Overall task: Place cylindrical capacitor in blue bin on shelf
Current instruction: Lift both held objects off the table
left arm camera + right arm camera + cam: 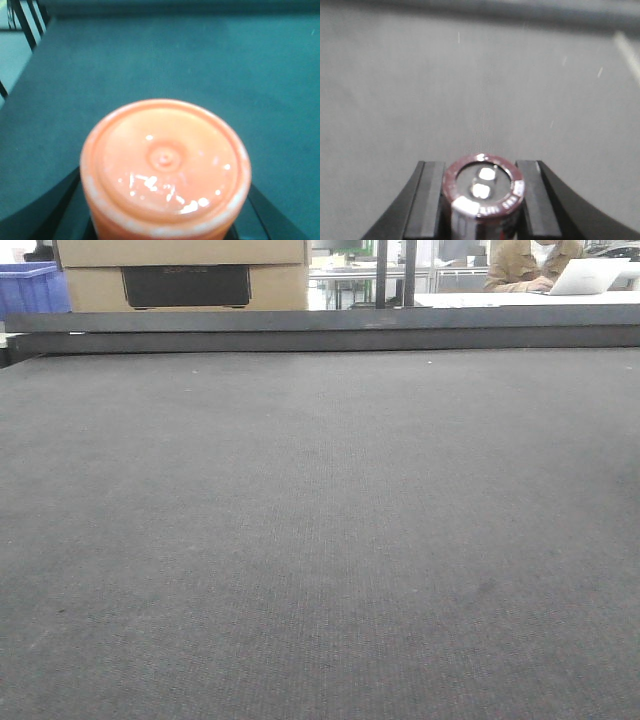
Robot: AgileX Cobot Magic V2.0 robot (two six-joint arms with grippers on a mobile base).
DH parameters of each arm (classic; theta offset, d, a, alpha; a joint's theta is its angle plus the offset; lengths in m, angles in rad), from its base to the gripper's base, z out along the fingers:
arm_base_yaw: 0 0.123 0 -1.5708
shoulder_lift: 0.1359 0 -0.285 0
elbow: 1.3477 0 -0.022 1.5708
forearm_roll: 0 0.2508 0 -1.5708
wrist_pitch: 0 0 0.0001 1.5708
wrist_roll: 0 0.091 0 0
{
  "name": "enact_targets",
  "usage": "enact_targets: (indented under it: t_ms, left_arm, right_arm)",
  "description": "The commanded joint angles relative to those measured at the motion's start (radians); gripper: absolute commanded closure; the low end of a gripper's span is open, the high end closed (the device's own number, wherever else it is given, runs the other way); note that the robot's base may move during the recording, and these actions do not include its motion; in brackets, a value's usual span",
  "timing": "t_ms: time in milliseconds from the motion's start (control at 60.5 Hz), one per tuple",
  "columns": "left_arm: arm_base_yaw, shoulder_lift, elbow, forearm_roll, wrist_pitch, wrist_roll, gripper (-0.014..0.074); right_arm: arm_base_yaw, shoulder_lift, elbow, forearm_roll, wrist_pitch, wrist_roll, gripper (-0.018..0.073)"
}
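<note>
capacitor pinched in the right gripper, left one busy with something orange

right gripper [481, 172] is shut narrow on the cylindrical capacitor [482, 187]. the pads [431, 200] squeeze its sleeve from both sides, terminal end facing the camera, above the grey tabletop [470, 90]. guessing the side grip is for a clean release later. left gripper [165, 225] seems clamped round an orange container [165, 160].

A dark grey felt-like tabletop [320, 540] is stretching from near to far, with a dark raised ledge [320, 332] running along its far edge. Beyond it, tan cardboard boxes [180, 254] are sitting stacked at far left, and a person in a tan jacket [515, 262] is sitting at a white laptop [585, 278] at far right. In the left wrist view, an orange round plastic container [165, 165] is showing its glossy end.
</note>
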Motion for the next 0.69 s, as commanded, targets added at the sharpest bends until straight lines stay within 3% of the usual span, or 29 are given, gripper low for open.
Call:
enact_targets:
  t_ms: [0,248,677]
  left_arm:
    - [-0.006,-0.043,-0.005,-0.007,-0.005,0.001,0.0707]
    - [-0.006,-0.073,-0.004,-0.007,-0.005,0.001,0.0707]
    - [-0.006,-0.073,-0.004,-0.007,-0.016,0.001,0.0707]
  right_arm:
    - [-0.001,-0.076,-0.013,-0.002,-0.012,0.002,0.0721]
    - [-0.001,-0.183,-0.015,-0.002,-0.033,0.002,0.0721]
    - [-0.001,-0.188,-0.015,-0.002,-0.044,0.002,0.0721]
